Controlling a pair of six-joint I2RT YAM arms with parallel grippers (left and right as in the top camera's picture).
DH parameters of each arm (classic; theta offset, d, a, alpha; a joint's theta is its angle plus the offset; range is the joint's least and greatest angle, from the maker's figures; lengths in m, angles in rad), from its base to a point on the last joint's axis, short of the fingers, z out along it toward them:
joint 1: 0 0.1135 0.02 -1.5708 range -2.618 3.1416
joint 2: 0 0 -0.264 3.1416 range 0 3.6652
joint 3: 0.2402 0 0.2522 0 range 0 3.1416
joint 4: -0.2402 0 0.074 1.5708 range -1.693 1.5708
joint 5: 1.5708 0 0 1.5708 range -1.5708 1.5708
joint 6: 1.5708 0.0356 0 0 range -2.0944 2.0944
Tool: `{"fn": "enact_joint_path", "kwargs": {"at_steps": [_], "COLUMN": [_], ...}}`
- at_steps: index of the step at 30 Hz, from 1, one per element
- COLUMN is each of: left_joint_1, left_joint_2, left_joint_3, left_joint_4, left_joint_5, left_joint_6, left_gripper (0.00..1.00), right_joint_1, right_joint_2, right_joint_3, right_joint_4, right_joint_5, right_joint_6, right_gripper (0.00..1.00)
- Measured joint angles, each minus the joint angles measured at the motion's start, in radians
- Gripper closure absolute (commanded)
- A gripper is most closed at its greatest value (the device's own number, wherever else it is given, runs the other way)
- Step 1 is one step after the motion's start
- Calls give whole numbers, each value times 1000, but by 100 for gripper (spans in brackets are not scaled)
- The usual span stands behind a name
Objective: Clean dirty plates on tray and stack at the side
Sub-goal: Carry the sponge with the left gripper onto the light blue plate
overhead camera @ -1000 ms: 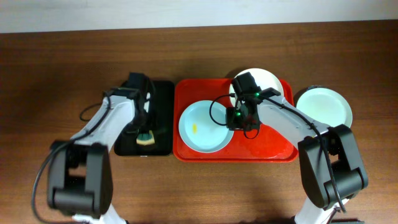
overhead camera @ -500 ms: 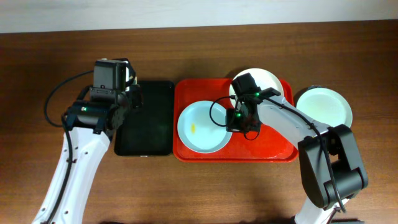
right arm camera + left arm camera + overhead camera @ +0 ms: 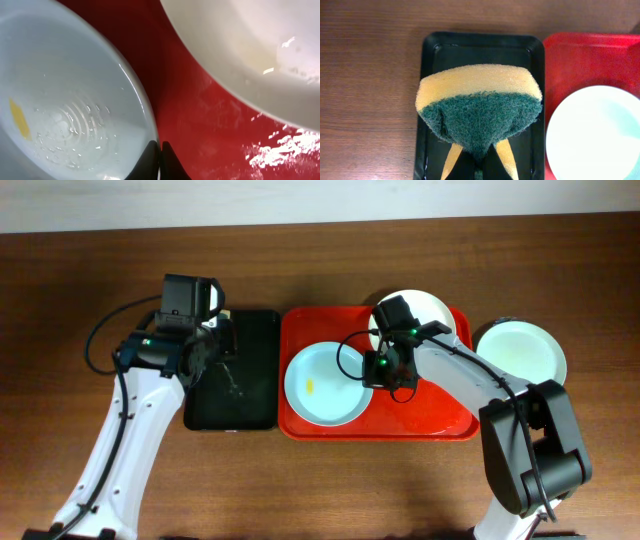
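On the tray point(image 3: 440, 425) lie two plates point(image 3: 325, 383), a third beside it.

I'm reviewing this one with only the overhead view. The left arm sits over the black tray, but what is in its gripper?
Observer: The left wrist view shows the left gripper shut on a sponge, with its green scouring face toward the camera.
Operator: And the right one?
Observer: The right gripper is shut, with its tips meeting right at the rim of the mint plate. I cannot tell whether the rim is pinched.
Operator: What about the plate surface?
Observer: It is wet, with droplets and ripples beside the yellow smear.
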Motion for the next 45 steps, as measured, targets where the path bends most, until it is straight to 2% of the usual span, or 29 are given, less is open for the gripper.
{"fn": "enact_joint_path", "kwargs": {"at_steps": [6,7,8,10,13,14,17,21,29,38,45], "left_joint_1": [0,0,0,0,-5,-8,-31,-70,-110,-218,-269], "left_joint_2": [64,84,106,155,214,219,220,220,227,334,397], "left_joint_3": [0,6,18,52,113,121,132,132,133,133,133], "left_joint_4": [-14,-31,-55,-92,-110,-106,-105,-103,-102,-75,-40], "left_joint_5": [85,99,109,128,143,146,151,156,158,213,212], "left_joint_6": [43,47,47,51,55,55,55,55,49,31,-51], "left_gripper": [100,100,100,100,100,100,100,100,100,100,100], "right_joint_1": [0,0,0,0,0,0,0,0,1,1,1], "right_joint_2": [0,0,0,0,0,0,0,2,7,7,7], "right_joint_3": [0,0,0,0,0,0,-2,-19,-31,-33,-33], "right_joint_4": [-26,-26,-25,-20,-9,-9,-3,2,26,34,35], "right_joint_5": [-51,-58,-62,-66,-56,-52,-46,-42,-65,-74,-77], "right_joint_6": [45,53,57,71,75,76,75,79,75,75,76], "right_gripper": [96,89,71,62,64,70,75,96,96,96,96]}}
